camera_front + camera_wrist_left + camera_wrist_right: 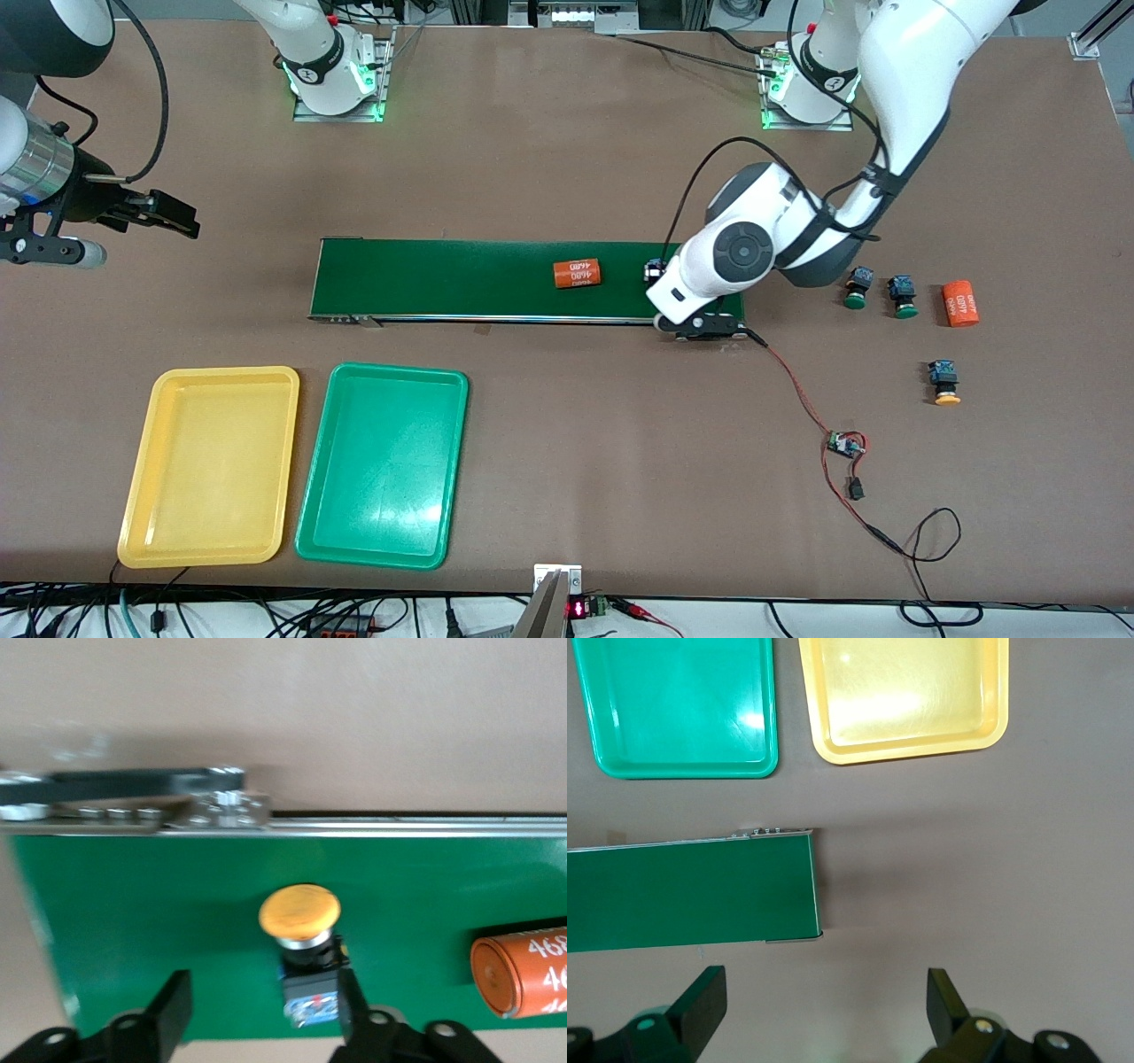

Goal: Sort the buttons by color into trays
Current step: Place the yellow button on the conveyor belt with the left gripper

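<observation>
A yellow-capped button [301,912] lies on its side on the dark-green conveyor belt [461,279], at the left arm's end. My left gripper [261,1005] is open around it. One finger [350,1005] touches the button's black-and-blue body and the other stands well clear. In the front view the left wrist hides most of this button [654,266]. On the table toward the left arm's end lie two green-capped buttons [856,288] [903,297] and a second yellow-capped button [944,383]. The yellow tray [213,465] and green tray [383,465] hold nothing. My right gripper [168,217] waits open over bare table.
One orange cylinder [577,273] with white numbers lies on the belt. Another orange cylinder [959,303] lies on the table beside the green-capped buttons. A red-and-black wire runs from the belt's end to a small circuit board [846,443].
</observation>
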`<control>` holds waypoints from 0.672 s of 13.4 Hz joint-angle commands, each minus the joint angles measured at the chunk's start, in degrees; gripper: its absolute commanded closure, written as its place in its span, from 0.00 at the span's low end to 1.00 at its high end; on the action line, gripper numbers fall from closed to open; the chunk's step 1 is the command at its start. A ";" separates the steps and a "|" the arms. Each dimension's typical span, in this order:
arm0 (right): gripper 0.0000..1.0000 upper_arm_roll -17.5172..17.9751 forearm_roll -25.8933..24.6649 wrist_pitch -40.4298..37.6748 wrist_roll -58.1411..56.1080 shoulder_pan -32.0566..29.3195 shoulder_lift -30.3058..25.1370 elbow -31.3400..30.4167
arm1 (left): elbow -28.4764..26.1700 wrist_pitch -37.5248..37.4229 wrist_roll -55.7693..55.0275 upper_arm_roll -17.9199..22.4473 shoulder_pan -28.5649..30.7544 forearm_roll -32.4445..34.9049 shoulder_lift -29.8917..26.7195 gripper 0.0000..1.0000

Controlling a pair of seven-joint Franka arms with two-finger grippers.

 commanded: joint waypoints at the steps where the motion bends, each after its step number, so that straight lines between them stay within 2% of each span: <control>1: 0.00 0.05 -0.63 0.03 -0.40 0.08 -0.09 -0.30 | 8.89 -9.17 -0.24 1.12 2.60 2.65 -0.65 0.00; 5: 0.00 0.05 -0.63 0.03 -0.58 -0.01 -0.09 -0.30 | 13.74 -9.10 2.37 6.65 6.83 16.61 4.00 0.00; 7: 0.00 0.05 -0.63 0.20 -0.84 -0.01 -0.17 -0.82 | 17.43 -9.01 11.49 8.06 9.20 18.31 6.82 0.00; 9: 0.00 0.13 -0.46 0.47 -0.84 -0.01 -0.17 -1.00 | 19.20 -8.40 20.45 12.79 10.26 18.22 8.32 0.00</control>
